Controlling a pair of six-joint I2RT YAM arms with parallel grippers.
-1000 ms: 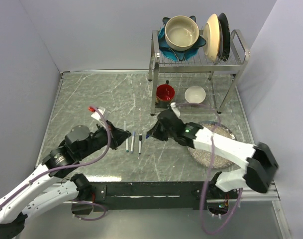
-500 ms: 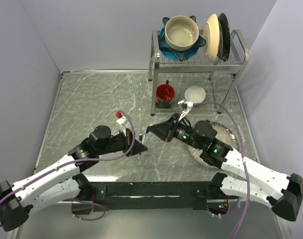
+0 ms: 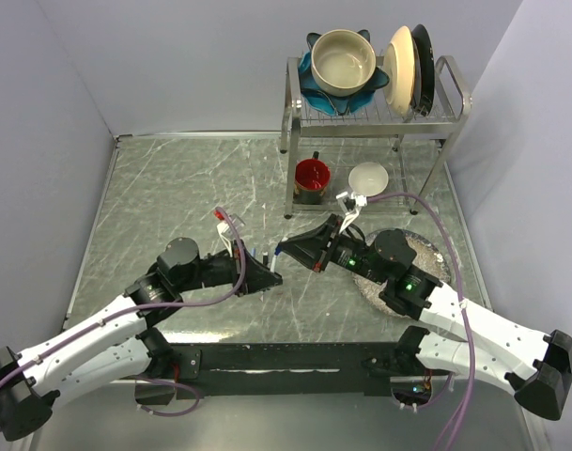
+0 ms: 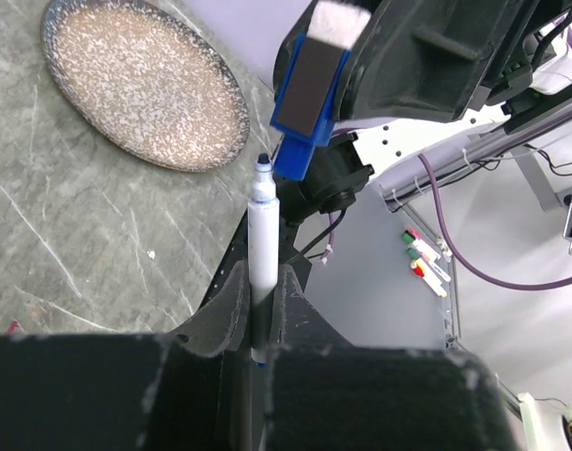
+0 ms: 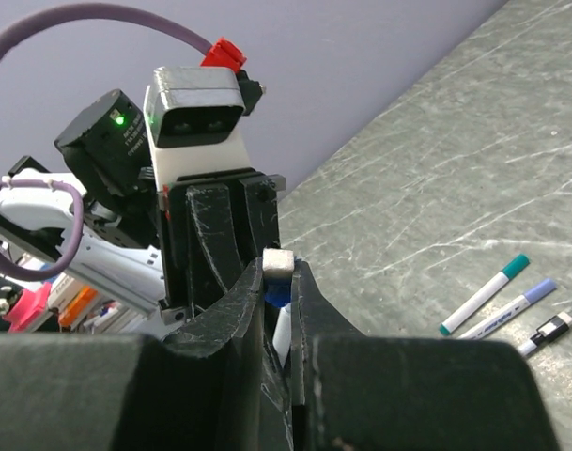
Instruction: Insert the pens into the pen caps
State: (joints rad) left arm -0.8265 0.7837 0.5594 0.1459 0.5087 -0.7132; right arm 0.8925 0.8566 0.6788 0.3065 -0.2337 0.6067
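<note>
My left gripper (image 3: 270, 276) is shut on a white pen (image 4: 263, 240), which points up out of the jaws (image 4: 263, 282). My right gripper (image 3: 284, 249) is shut on a blue pen cap (image 4: 302, 103) with a white end (image 5: 279, 261). It holds the cap in the air, open end toward the pen. The pen's dark tip (image 4: 263, 162) sits just beside the cap's open end; I cannot tell if they touch. In the right wrist view the left gripper (image 5: 215, 225) faces mine (image 5: 278, 274). Three more pens (image 5: 483, 293) lie on the table, with teal, pale blue and black ends.
A speckled plate (image 3: 428, 252) lies under the right arm and shows in the left wrist view (image 4: 145, 85). A dish rack (image 3: 450, 89) with a bowl and plates stands at the back. A red mug (image 3: 312, 176) and a white bowl (image 3: 368, 177) sit beneath it.
One second ago the right gripper was low by the pens on the table. It has since risen. The left gripper has moved with the pen toward the blue cap.
</note>
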